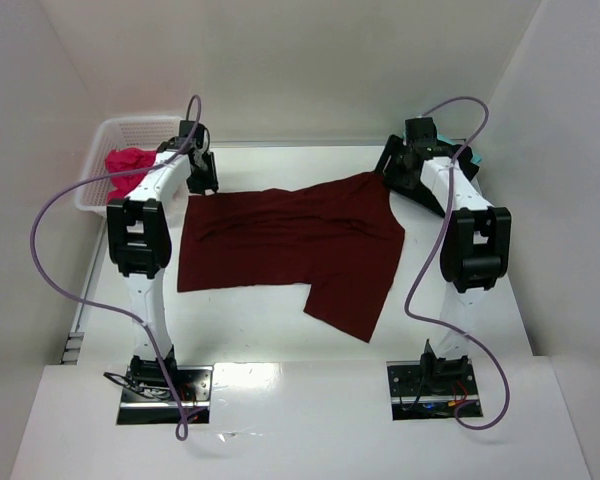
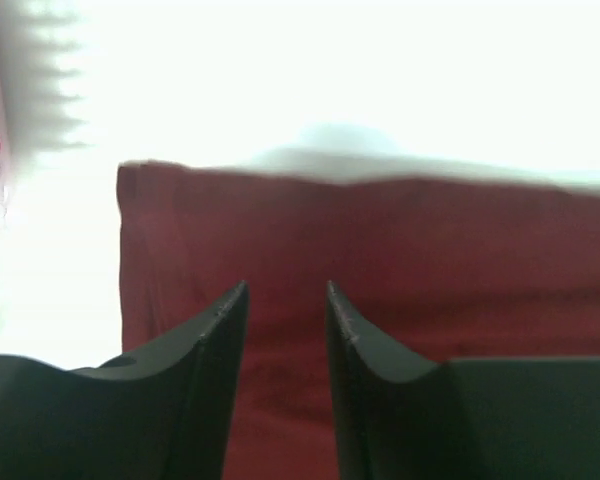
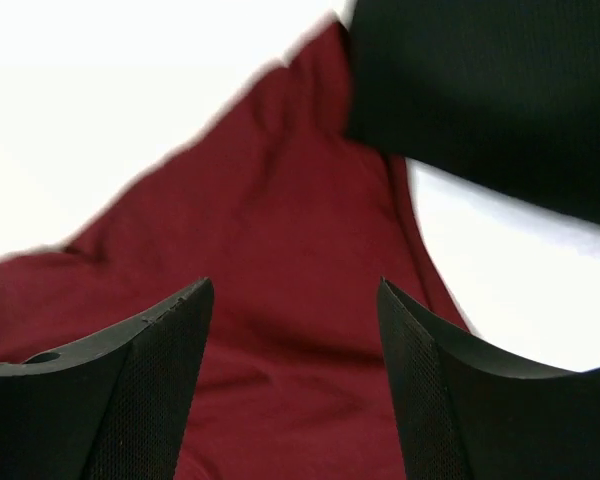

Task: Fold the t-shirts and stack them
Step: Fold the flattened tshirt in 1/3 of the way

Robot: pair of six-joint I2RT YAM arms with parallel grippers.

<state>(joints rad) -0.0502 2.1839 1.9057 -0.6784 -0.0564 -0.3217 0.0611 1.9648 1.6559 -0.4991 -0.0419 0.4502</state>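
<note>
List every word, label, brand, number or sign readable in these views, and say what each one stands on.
None can be read in any view.
Dark maroon cloth t-shirt: plain, no print or tag showing.
White plastic lattice basket and the bright pink t-shirt in it: no marking.
Metal base plates of the arms: any marking too small to tell.

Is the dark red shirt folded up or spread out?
Spread out. The maroon t-shirt lies open and mostly flat across the table, with one sleeve sticking out, not in a neat bundle.
</note>
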